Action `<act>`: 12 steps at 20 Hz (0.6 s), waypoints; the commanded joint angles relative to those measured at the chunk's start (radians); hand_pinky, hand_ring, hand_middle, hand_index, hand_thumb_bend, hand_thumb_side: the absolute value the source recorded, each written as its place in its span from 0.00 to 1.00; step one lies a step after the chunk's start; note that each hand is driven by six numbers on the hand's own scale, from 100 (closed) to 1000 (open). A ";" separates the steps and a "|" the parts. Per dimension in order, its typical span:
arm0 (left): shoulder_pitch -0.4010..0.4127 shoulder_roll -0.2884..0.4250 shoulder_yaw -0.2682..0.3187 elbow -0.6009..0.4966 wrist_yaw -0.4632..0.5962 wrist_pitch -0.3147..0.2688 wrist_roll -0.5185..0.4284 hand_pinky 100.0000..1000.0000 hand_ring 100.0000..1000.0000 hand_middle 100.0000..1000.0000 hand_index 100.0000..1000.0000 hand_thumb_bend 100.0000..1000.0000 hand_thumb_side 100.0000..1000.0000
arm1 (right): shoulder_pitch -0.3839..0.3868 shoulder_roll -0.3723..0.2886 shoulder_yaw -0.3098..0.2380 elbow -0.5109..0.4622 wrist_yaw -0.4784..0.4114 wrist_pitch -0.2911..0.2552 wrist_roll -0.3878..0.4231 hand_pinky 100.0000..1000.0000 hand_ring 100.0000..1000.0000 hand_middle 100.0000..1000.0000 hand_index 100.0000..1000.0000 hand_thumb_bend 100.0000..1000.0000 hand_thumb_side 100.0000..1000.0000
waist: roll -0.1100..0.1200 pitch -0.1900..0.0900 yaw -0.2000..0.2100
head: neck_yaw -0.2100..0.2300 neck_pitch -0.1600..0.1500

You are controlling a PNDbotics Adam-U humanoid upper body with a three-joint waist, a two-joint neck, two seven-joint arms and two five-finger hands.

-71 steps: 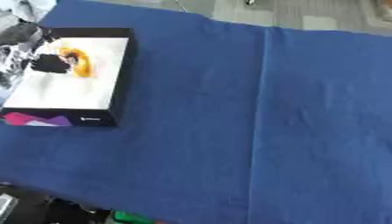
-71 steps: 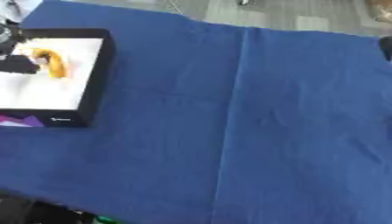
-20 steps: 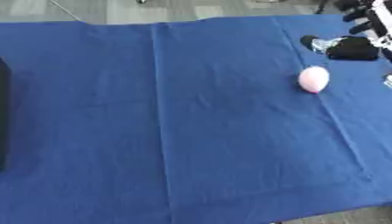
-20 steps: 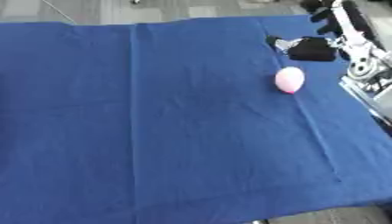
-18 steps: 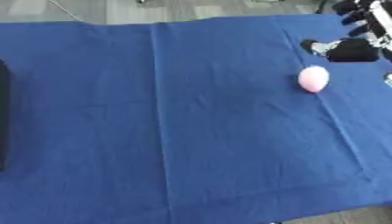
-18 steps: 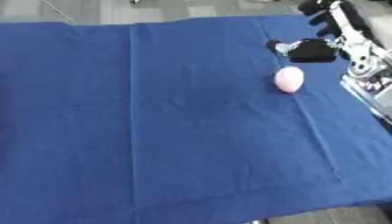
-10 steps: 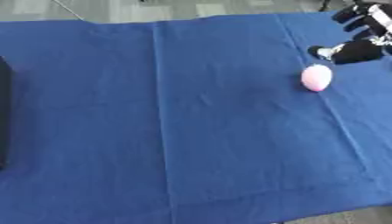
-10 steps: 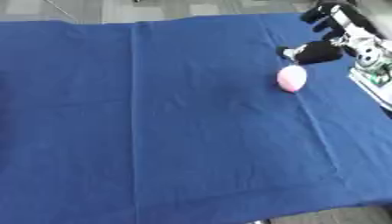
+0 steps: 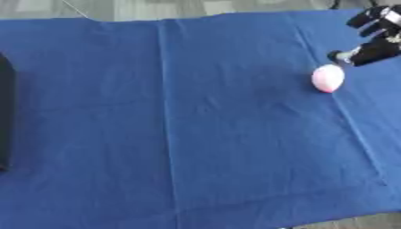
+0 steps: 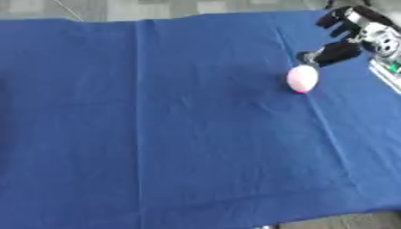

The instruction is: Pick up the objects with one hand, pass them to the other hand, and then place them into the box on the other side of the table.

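Now the right hand [image 10: 344, 38] sits at the upper right of the view, its fingers spread and holding nothing, one dark fingertip reaching down toward the egg [image 10: 302, 78]. Compared with one second ago, the hand has shifted a little: it stands nearer the egg, just above and to the right of it, though a gap shows between fingertip and egg. Half a second ago the spacing was much the same, so the approach appears slow. The egg, pale pink, lies on the blue cloth [image 9: 196, 134] where it lay before; it has not been lifted.

Judgement: the pick-up has not begun for this item; grasp, hand-over and placing all remain.

The left hand shows in neither view. The box [image 9: 4, 112] appears only as a dark strip at the left edge of the left eye view, well apart from the egg, across the whole width of the cloth; 3.5 seconds ago the camera looked at it directly, so the head has turned since.

Nothing lies between hand and egg. Creases in the cloth run near the egg; being rounded, it may roll if nudged
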 commanded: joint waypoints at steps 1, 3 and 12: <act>-0.015 0.027 0.006 -0.010 -0.007 0.004 -0.005 0.69 0.61 0.58 0.72 0.00 0.52 | -0.019 -0.053 0.000 0.019 0.045 0.001 0.055 0.84 0.82 0.80 0.80 0.38 0.06 | 0.001 -0.012 0.002 | -0.005 -0.016; -0.016 0.025 0.006 -0.009 -0.010 0.007 -0.007 0.69 0.61 0.58 0.72 0.00 0.51 | -0.025 -0.054 0.008 0.032 0.070 0.000 0.089 0.85 0.82 0.81 0.80 0.38 0.05 | 0.001 -0.011 0.004 | -0.007 -0.018; -0.018 0.020 0.006 -0.012 -0.013 0.015 -0.010 0.69 0.61 0.58 0.72 0.00 0.51 | -0.035 -0.043 0.029 0.071 0.187 -0.011 0.207 0.90 0.84 0.82 0.80 0.35 0.00 | 0.005 -0.004 0.012 | -0.015 -0.019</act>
